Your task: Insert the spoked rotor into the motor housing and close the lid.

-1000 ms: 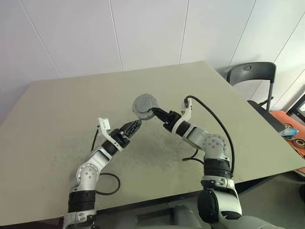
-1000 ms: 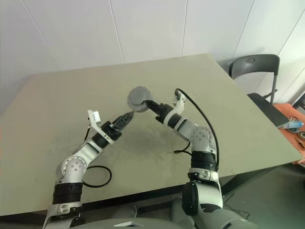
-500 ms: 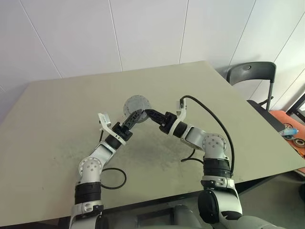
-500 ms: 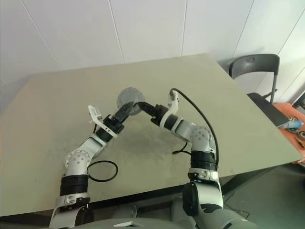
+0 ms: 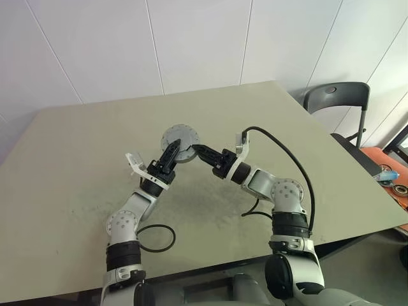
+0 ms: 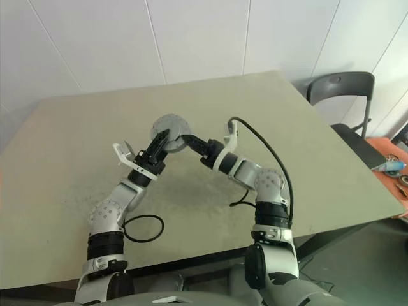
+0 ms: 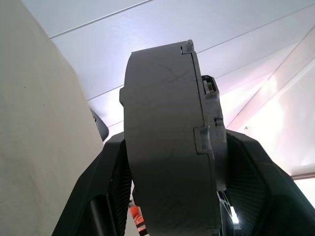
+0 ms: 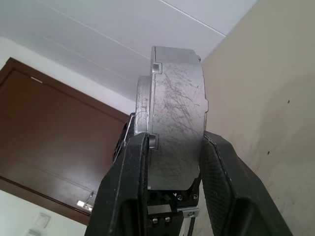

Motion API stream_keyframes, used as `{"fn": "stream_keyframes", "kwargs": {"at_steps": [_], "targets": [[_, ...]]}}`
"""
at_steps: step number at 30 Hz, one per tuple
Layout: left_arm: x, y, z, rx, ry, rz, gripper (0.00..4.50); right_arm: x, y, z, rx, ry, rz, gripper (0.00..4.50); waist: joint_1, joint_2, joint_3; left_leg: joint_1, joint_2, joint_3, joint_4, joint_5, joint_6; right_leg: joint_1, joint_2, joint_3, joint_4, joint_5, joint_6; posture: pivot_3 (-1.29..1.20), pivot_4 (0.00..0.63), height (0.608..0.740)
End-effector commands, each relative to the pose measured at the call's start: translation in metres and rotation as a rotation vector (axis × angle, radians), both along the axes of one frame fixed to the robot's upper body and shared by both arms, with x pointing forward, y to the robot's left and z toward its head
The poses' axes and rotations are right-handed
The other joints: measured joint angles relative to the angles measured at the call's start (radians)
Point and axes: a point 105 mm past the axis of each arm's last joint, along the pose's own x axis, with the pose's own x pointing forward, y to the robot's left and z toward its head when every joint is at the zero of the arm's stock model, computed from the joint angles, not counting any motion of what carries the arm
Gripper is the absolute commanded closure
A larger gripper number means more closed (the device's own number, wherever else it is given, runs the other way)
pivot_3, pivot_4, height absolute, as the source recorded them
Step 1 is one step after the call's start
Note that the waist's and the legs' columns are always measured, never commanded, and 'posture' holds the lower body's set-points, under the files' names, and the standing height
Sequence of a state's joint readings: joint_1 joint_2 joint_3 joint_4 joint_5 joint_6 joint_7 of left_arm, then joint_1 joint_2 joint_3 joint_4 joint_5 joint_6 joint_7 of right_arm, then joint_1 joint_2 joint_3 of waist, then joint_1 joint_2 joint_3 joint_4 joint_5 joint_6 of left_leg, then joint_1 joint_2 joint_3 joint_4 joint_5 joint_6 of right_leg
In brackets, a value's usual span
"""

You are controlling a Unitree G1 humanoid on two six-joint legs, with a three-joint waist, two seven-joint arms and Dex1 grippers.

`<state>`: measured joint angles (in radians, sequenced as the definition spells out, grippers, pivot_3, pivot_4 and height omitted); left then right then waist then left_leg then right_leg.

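Housing held between both grippers above the worktop

You had the motor housing point(image 5: 180, 143) raised clear of the worktop point(image 5: 76, 159), roughly over its middle, held more or less flat so one round face looked toward the head camera. Your right gripper point(image 8: 170, 162) was clamped on the housing: in the right wrist view one black finger point(image 8: 125, 187) pressed against each flat side of the scratched silver body. Your left gripper point(image 7: 172, 167) met the housing from the opposite side; in the left wrist view its fingers point(image 7: 106, 191) stood on either side of the grey rim, close against it, though you could not tell there whether they had fully closed on it. From above, the two arms formed an arch that met at the housing. A dark chair point(image 5: 338, 102) stood beside the worktop's far right corner.
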<state>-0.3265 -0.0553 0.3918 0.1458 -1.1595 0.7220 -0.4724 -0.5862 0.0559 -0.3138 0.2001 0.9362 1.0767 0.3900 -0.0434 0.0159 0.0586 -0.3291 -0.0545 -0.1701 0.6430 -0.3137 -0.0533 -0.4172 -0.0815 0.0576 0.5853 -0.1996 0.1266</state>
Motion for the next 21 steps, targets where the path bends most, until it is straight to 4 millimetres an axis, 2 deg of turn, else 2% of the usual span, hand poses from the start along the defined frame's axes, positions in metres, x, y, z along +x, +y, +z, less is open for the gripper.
{"fn": "stream_keyframes", "kwargs": {"at_steps": [1,6,11,16,21], "targets": [[-0.004,-0.010,0.014,0.011,-0.057,-0.045,2.17,-0.004,0.009,0.023,0.020,-0.096,0.037,3.33,0.000,0.000,0.000,0.000,0.000,0.000,0.000,0.000,0.000,0.000,0.000,0.000,0.000,0.000,0.000,0.00,0.000,0.740],[-0.017,-0.012,0.033,-0.066,-0.174,-0.098,2.26,-0.019,0.019,0.034,0.191,-0.047,0.167,3.33,0.000,0.000,0.000,-0.002,0.000,0.000,0.000,0.000,0.000,-0.001,0.000,0.000,0.000,0.000,-0.001,0.00,0.000,0.740],[-0.025,-0.016,0.040,-0.094,-0.235,-0.151,2.34,-0.018,0.024,0.033,0.207,-0.013,0.178,3.33,-0.001,0.000,0.000,-0.006,0.000,0.000,0.002,0.000,0.000,-0.006,0.000,0.000,0.001,0.003,-0.004,0.00,0.000,0.740],[-0.029,-0.020,0.039,-0.080,-0.244,-0.187,2.34,-0.016,0.027,0.028,0.208,0.032,0.182,3.33,0.000,0.000,0.000,-0.008,0.000,0.000,0.003,0.000,0.000,-0.006,0.000,0.000,0.001,0.003,-0.004,0.00,0.000,0.740],[-0.025,-0.021,0.035,-0.025,-0.232,-0.158,2.34,-0.016,0.027,0.029,0.210,0.037,0.184,3.33,0.000,0.000,0.000,-0.008,0.000,0.000,0.003,0.000,-0.001,-0.006,0.000,0.000,0.001,0.003,-0.005,0.00,0.000,0.740]]}}
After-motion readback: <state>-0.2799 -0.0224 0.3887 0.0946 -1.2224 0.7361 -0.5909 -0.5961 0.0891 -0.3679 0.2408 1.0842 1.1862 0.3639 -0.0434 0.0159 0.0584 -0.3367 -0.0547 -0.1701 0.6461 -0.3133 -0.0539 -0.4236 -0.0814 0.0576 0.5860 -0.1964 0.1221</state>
